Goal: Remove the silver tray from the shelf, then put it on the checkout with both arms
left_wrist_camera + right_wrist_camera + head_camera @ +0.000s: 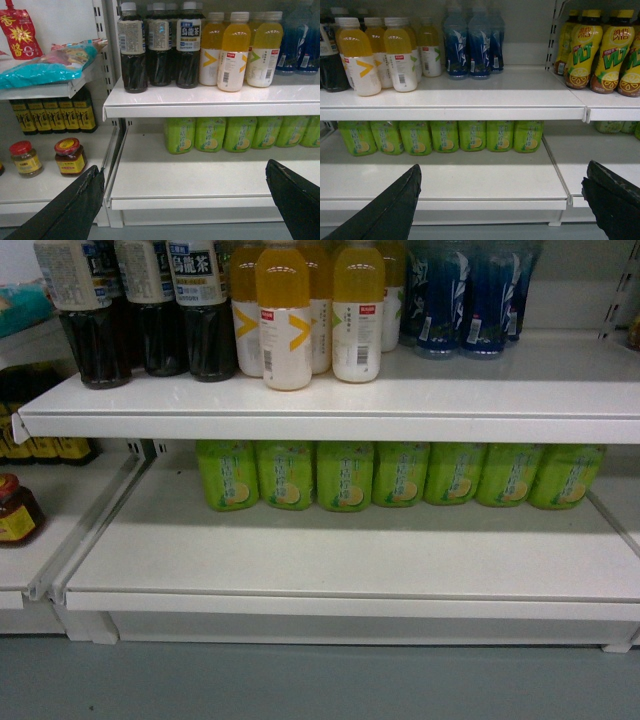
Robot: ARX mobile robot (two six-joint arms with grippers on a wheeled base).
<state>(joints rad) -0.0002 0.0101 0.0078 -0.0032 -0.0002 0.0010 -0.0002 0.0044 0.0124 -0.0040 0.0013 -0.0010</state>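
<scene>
The silver tray is out of view in all three views, and so is the checkout. The shelf (350,555) is a white board with a pale strip along its front edge, bare at the front and low in the head view. In the left wrist view it (200,175) shows again, and in the right wrist view it (485,180) shows too. My left gripper (183,167) is open wide in front of it, holding nothing. My right gripper (505,166) is likewise open and holds nothing. Neither gripper appears in the head view.
Green packs (400,475) line the back of the lower shelf. The upper shelf (400,390) carries dark tea bottles (150,310), yellow bottles (310,310) and blue bottles (465,300). Jars (70,156) stand in the left bay. Grey floor (320,680) lies below.
</scene>
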